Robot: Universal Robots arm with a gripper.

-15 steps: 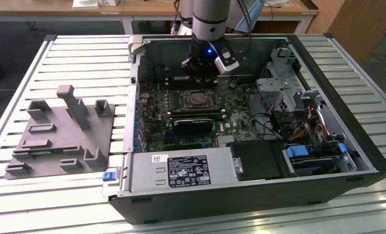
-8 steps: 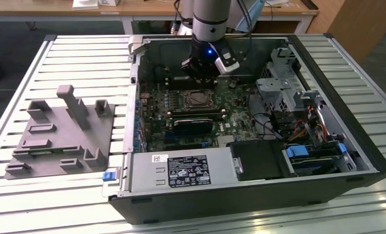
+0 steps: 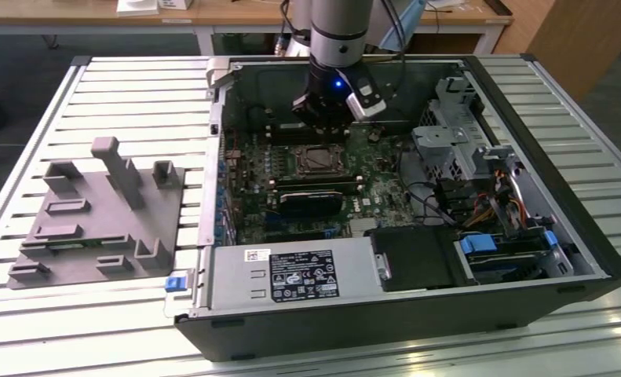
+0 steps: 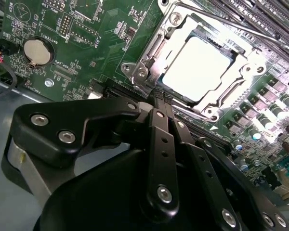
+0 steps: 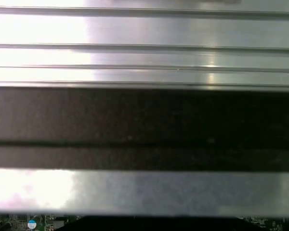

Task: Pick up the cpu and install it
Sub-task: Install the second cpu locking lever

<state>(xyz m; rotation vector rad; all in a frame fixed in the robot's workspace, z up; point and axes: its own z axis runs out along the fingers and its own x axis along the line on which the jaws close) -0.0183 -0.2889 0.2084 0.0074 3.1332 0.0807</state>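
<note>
A: What is on the left side of the exterior view?

B: A grey tray (image 3: 93,216) with upright blocks lies on the slatted metal counter (image 3: 132,82), at the middle left of the frame. Just beside it, toward the frame's right, is the open computer case (image 3: 415,314).

A: And inside the case?

B: The green circuit board (image 3: 257,169) is at the centre of the frame. Its square socket (image 3: 318,160) has a metal frame. The arm (image 3: 338,31) comes down from the top centre, and the claw (image 3: 321,116) hangs above the board, just above the socket in the frame.

A: Where is the cpu?

B: In the second wrist view the cpu (image 4: 202,67) lies flat inside the socket frame (image 4: 149,57), in the upper right of the frame, very bright under the light. The claw (image 4: 164,103) is at the lower centre, near the socket edge but apart from the cpu.

A: Does the claw hold something?

B: No. Its black fingers (image 4: 159,144) are pressed together, with nothing between them.

A: And the first wrist view?

B: It shows metal slats (image 5: 144,57) and a dark band (image 5: 144,125).
</note>
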